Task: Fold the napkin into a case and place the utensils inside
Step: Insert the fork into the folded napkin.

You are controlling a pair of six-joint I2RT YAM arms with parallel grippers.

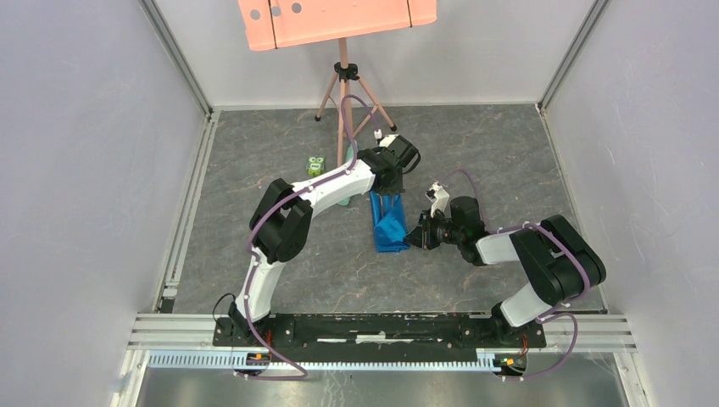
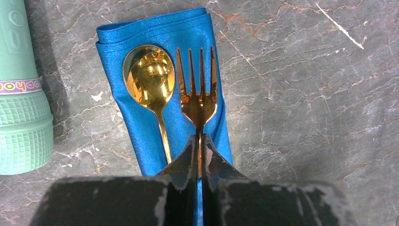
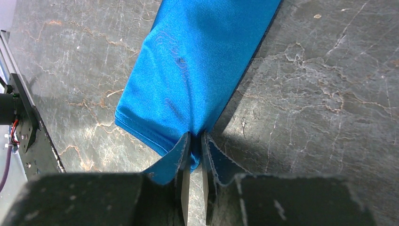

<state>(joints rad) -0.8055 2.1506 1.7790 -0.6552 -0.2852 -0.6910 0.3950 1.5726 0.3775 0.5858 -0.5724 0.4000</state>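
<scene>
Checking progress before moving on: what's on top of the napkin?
The spoon and fork lie side by side on the folded napkin, heads exposed. The left hand, shut on the fork's handle, hides both handle ends; whether they're tucked in can't be seen.

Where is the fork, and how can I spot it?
Find the blue napkin in the middle of the grey table. On it lie a gold spoon and the fork, side by side. The fork has pointy prongs, not a round bowl.
</scene>
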